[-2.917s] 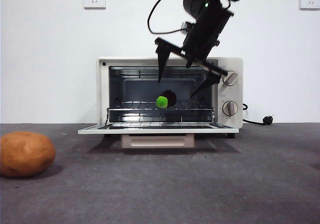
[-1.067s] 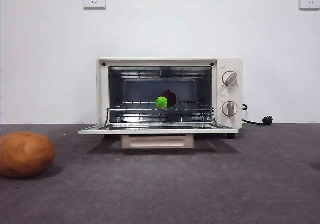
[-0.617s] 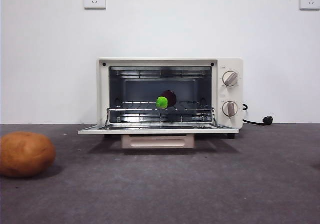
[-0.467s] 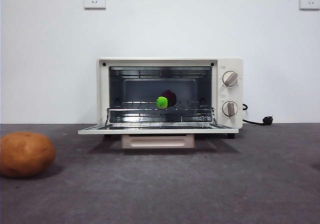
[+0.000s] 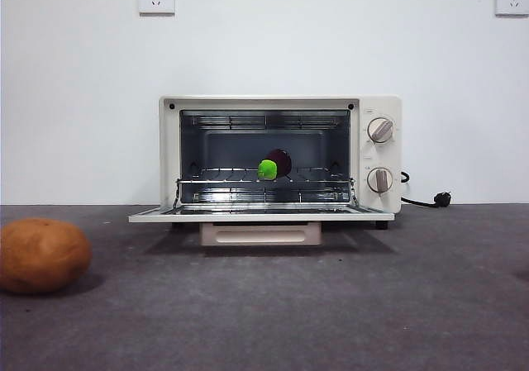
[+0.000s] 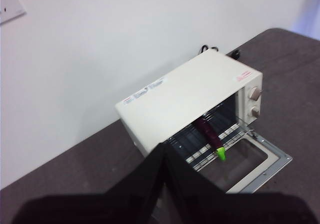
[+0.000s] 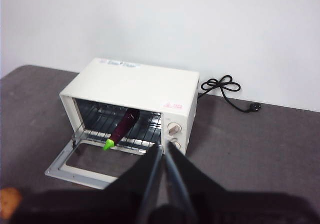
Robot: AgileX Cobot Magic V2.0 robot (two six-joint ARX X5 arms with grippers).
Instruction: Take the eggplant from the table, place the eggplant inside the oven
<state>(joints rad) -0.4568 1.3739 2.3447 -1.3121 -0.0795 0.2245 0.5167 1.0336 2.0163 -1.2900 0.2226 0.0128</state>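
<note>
Front view: potato point(image 5: 43, 254) near left on the table point(image 5: 347, 305); farther back, open oven point(image 5: 281, 158) with eggplant point(image 5: 274, 164) on its rack, green cap toward the door. Left gripper point(image 6: 164, 156) and right gripper point(image 7: 163, 159) both pinched closed, empty, raised well back from the oven.

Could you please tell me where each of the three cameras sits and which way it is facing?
Front view: low at table height, level toward the open oven; no arm shows.
Left wrist view: high, looking down at the oven; left pincer shut at the bottom edge.
Right wrist view: high, looking down from the knob side; right pincer shut.
All share the eggplant on the oven's rack.
</note>
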